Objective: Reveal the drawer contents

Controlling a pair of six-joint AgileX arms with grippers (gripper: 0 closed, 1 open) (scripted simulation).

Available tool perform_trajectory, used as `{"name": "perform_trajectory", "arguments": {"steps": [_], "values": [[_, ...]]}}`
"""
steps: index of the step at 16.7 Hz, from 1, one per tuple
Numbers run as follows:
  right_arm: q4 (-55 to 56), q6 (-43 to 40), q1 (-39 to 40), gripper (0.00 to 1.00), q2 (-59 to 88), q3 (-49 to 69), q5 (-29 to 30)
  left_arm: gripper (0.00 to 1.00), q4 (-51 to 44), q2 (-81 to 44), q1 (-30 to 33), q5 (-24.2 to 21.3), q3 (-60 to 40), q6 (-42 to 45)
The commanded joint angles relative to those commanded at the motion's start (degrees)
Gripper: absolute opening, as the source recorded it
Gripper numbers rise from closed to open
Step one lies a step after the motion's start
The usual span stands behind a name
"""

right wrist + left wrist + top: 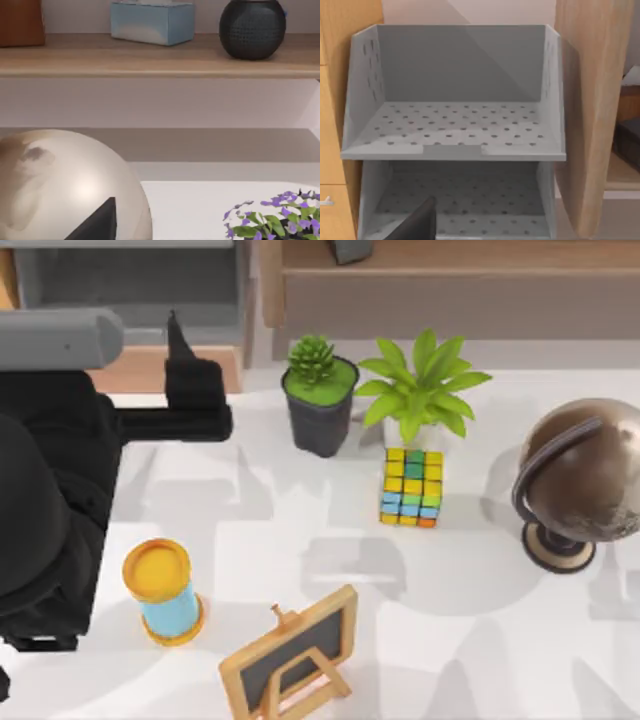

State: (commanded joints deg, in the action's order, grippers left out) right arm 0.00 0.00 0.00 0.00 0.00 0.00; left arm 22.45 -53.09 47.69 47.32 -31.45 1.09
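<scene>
An open rack stands behind the table's far left corner, its grey inside showing from above. My left gripper (185, 350) hangs in front of it, its tip reaching toward the grey inside. The left wrist view looks into grey perforated compartments: an upper tray (455, 125) and, below it, a lower tray (470, 205), both bare. A dark part of the left gripper (417, 225) shows at the lower compartment. My right gripper (95, 225) is parked beside the globe (50, 185).
On the table stand a dark potted succulent (320, 390), a leafy plant (420, 390), a colour cube (411, 487), a globe (580, 475), a yellow-and-blue cylinder (165, 590) and a small chalkboard easel (295, 655). A long wooden shelf (450, 270) runs along the back.
</scene>
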Motion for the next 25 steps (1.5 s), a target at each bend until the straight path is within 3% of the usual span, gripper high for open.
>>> {"name": "perform_trajectory", "arguments": {"steps": [6,11,15,20,25], "values": [[0.00,0.00,0.00,1.00,0.00,0.00,0.00,1.00,0.55,-0.48,-0.86,-0.67,-0.19,0.65],[0.00,0.00,0.00,1.00,0.00,0.00,0.00,1.00,11.57,-11.94,-12.57,-9.37,-6.47,12.63],[0.00,0.00,0.00,1.00,0.00,0.00,0.00,1.00,25.16,-28.13,-29.50,-22.85,-14.09,31.63],[0.00,0.00,0.00,1.00,0.00,0.00,0.00,1.00,39.13,-50.48,-51.91,-44.86,-23.26,59.81],[0.00,0.00,0.00,1.00,0.00,0.00,0.00,1.00,44.58,-69.23,-66.58,-65.20,-29.35,81.78]]}}
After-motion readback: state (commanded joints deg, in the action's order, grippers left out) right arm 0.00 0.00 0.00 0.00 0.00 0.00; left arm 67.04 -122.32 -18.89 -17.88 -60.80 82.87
